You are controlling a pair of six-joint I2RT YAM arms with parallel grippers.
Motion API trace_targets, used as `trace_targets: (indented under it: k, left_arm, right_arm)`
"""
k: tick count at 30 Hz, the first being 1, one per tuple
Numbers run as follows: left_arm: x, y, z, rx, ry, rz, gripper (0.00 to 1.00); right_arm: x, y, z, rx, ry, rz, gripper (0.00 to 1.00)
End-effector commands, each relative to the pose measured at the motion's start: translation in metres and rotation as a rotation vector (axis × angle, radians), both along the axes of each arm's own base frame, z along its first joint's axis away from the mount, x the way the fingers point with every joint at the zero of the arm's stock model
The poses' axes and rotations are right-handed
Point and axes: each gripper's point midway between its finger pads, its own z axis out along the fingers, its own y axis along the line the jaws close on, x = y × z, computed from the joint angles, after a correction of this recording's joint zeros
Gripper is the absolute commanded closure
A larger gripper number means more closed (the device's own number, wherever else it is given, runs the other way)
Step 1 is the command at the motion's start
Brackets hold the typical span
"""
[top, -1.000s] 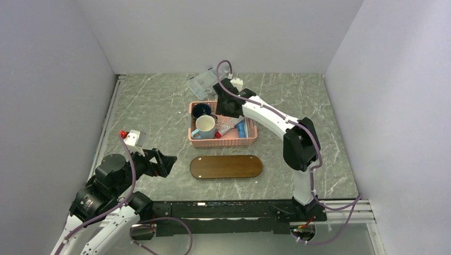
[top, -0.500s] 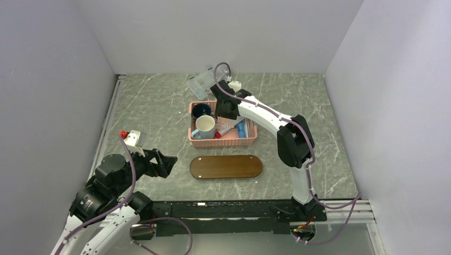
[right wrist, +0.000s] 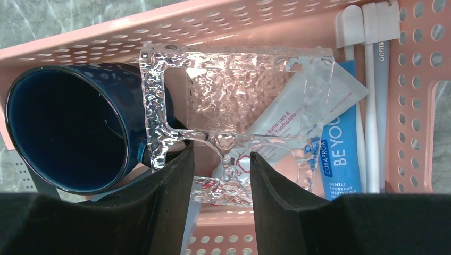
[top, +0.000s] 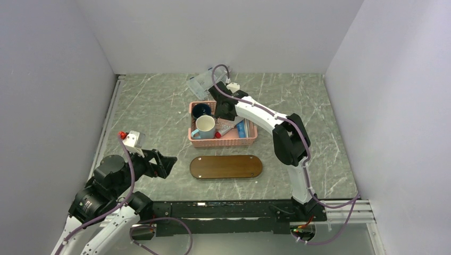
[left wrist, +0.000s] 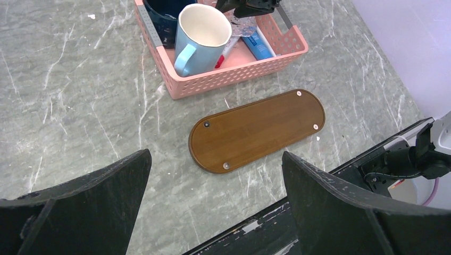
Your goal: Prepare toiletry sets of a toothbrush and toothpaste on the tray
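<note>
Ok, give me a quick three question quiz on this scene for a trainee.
1. True or false: the tray has nothing on it.
2. Which mug stands nearer the tray? A) light blue mug B) dark blue C) red
3. What do the right arm's fingers straddle?
Key: 1 true; 2 A; 3 a clear textured plastic piece over the pink basket.

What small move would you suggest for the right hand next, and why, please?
Probably close the right hand on the clear textured piece it straddles and lift it out of the pink basket: it partly covers the toothpaste tubes, and the tray holds nothing yet.
</note>
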Motion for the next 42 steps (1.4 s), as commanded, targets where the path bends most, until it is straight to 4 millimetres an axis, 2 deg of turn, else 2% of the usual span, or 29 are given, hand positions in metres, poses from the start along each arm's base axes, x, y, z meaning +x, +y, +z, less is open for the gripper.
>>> trace_targets:
  k: [1,4,16,22,30,42]
  left_arm:
    - [0.003,-0.002,0.011,-0.012,-0.047,-0.010,0.01]
    - [0.003,-0.002,0.011,-0.013,-0.047,-0.010,0.01]
    - [0.004,-0.002,0.009,-0.008,-0.040,-0.008,0.01]
    - [0.005,-0.003,0.008,-0.004,-0.032,-0.008,0.01]
    - [0.006,-0.004,0.007,0.000,-0.025,-0.006,0.01]
    - [0.008,-0.004,0.005,0.005,-0.016,-0.006,0.01]
  right_arm:
    - [0.005,0.002,0.006,0.009,-0.025,-0.019,0.56]
    - [0.006,0.002,0.003,0.003,-0.021,-0.019,0.61]
    - [0.010,-0.004,0.012,-0.001,-0.039,-0.021,0.99]
    - [0.011,-0.007,0.025,-0.006,-0.070,-0.008,1.00]
    - [0.010,-0.020,0.049,-0.036,-0.132,-0.012,1.00]
    - [0.005,-0.035,0.060,-0.067,-0.165,-0.015,1.00]
